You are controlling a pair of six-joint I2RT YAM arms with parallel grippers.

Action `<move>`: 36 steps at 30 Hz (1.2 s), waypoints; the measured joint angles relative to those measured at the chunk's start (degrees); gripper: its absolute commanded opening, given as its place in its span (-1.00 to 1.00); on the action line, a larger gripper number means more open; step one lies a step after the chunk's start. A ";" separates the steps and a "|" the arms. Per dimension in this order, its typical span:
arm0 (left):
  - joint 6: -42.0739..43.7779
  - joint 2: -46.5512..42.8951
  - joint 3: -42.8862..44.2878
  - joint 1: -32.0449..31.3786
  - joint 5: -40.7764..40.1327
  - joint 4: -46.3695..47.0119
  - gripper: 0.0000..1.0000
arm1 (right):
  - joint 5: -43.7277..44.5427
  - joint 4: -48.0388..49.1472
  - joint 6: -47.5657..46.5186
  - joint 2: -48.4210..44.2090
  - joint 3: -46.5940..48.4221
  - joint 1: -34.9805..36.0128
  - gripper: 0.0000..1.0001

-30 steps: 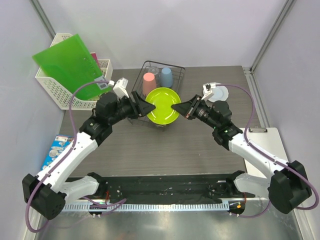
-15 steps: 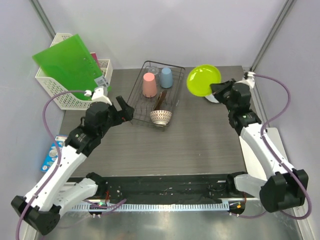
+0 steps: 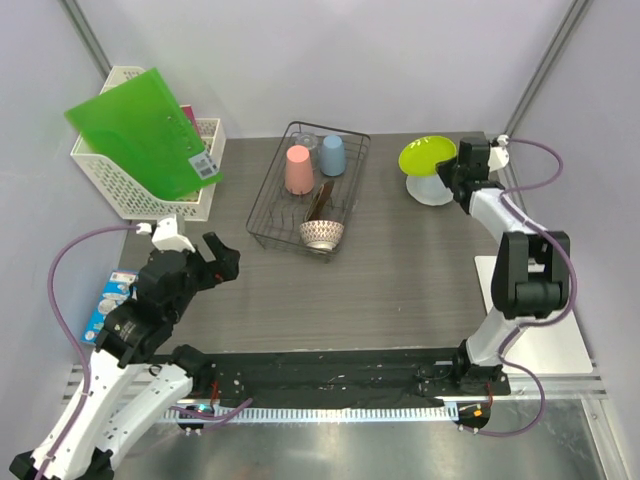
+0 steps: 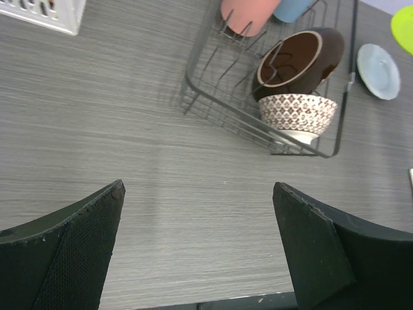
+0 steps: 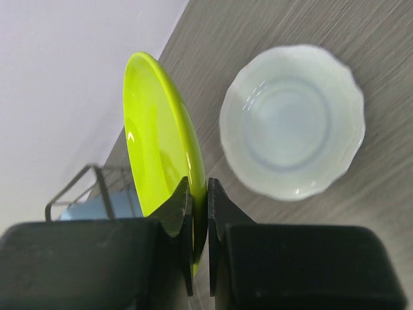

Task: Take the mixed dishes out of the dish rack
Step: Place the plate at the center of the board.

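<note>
The black wire dish rack (image 3: pixel 268 186) holds a pink cup (image 3: pixel 298 168), a light blue cup (image 3: pixel 333 155), a dark brown bowl (image 3: pixel 319 199) and a white bowl with a reddish pattern (image 3: pixel 322 234). My right gripper (image 3: pixel 452 166) is shut on the rim of the yellow-green plate (image 3: pixel 427 154), holding it tilted above the pale grey-white plate (image 3: pixel 433 189) on the table at the far right. The right wrist view shows the green plate (image 5: pixel 158 148) on edge between the jaws, beside the pale plate (image 5: pixel 292 129). My left gripper (image 3: pixel 222 260) hangs open and empty, left of the rack (image 4: pixel 213 106).
A white lattice basket (image 3: pixel 120 185) with a green folder (image 3: pixel 140 125) stands at the back left. A blue packet (image 3: pixel 108 302) lies at the left edge, and a white board (image 3: pixel 545 300) at the right. Walls close in the back and sides.
My left gripper let go of the yellow-green plate, opened and drew back to the near left. My right gripper carried the plate from the rack to above the pale plate.
</note>
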 measured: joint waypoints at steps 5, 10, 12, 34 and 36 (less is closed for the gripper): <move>2.25 0.17 0.70 0.00 -3.45 -2.82 0.92 | -0.92 -0.07 1.38 9.42 4.70 -3.61 -0.98; 3.39 0.50 0.70 0.00 -4.74 -3.37 0.92 | -1.20 -2.75 0.94 15.63 8.11 -4.85 -0.98; 3.43 1.14 0.70 0.00 -4.81 -3.34 0.92 | -1.84 -2.73 0.98 16.90 9.11 -4.76 -0.98; 3.37 4.31 0.70 0.00 -3.26 -3.32 0.95 | -0.94 -5.27 -2.47 18.18 6.69 -4.39 0.03; 3.34 4.31 0.70 -0.02 -3.13 -3.32 0.96 | -0.22 -6.01 -3.08 17.59 6.49 -4.39 0.04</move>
